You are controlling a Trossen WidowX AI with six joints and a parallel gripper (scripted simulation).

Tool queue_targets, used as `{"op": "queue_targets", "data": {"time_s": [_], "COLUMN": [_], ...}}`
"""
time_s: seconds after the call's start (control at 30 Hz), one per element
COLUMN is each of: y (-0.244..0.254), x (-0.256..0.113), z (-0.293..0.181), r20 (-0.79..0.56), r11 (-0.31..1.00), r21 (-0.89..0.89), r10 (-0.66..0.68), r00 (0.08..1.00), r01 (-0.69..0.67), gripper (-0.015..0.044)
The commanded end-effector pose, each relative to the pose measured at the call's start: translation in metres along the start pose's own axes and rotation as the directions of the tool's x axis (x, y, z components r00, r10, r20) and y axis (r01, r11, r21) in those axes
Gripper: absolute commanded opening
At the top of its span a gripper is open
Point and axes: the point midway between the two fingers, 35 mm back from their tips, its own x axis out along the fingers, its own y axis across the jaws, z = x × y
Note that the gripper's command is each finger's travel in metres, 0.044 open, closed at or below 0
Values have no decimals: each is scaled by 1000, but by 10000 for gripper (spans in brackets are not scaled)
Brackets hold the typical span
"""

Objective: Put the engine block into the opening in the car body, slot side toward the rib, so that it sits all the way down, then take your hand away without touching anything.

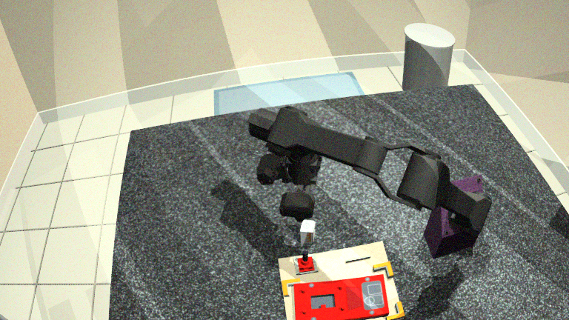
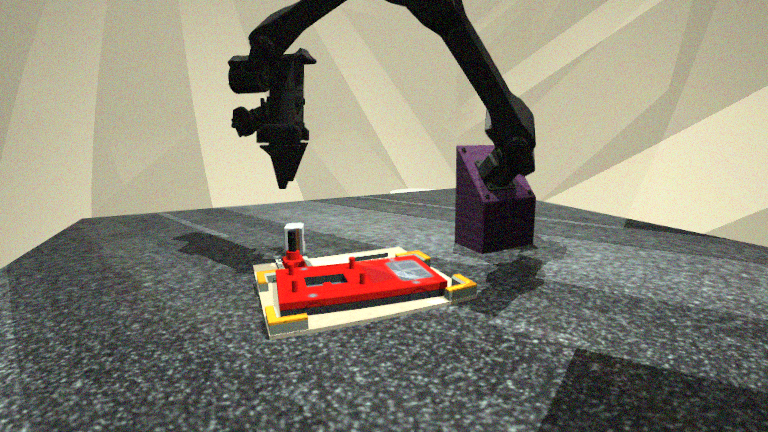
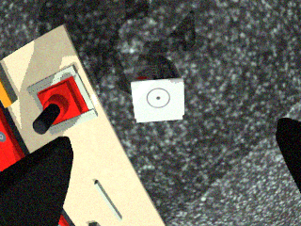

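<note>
The engine block (image 1: 310,265) (image 2: 292,262) (image 3: 75,96) is a red block with an upright black post, in a grey square nest on the cream board (image 1: 331,270) (image 2: 339,318) (image 3: 105,157). The red car body (image 1: 301,293) (image 2: 376,281) (image 3: 7,151) lies on the board. Its rectangular opening (image 1: 321,300) (image 2: 317,280) is empty, with a small rib at one edge. My gripper (image 2: 285,185) (image 3: 177,137) is open and empty, pointing down, high above the back of the board. In the wrist view, the engine block is left of the space between the fingers. The slot cannot be made out.
A white-topped box (image 1: 307,231) (image 2: 295,236) (image 3: 158,100) stands on the dark mat just behind the board, close to the engine block. Yellow corner brackets (image 1: 384,267) (image 2: 287,317) surround the car body. Small red pegs rise from the body. A grey cylinder (image 1: 427,64) stands farther back.
</note>
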Motion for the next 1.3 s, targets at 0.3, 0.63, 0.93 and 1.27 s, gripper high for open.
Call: {"op": "queue_targets", "data": {"time_s": [0.3, 0.63, 0.93, 1.27], "y": [7, 7, 8, 8], "x": [52, 64, 79, 95], "z": [-10, -10, -10, -11], "r20": [-27, -27, -27, -28], "r11": [1000, 1000, 1000, 1000], "r21": [6, 6, 6, 6], "r10": [14, 14, 14, 15], "r00": [1000, 1000, 1000, 1000], "r01": [-13, -13, -14, -15], "gripper": [440, 440, 440, 440]}}
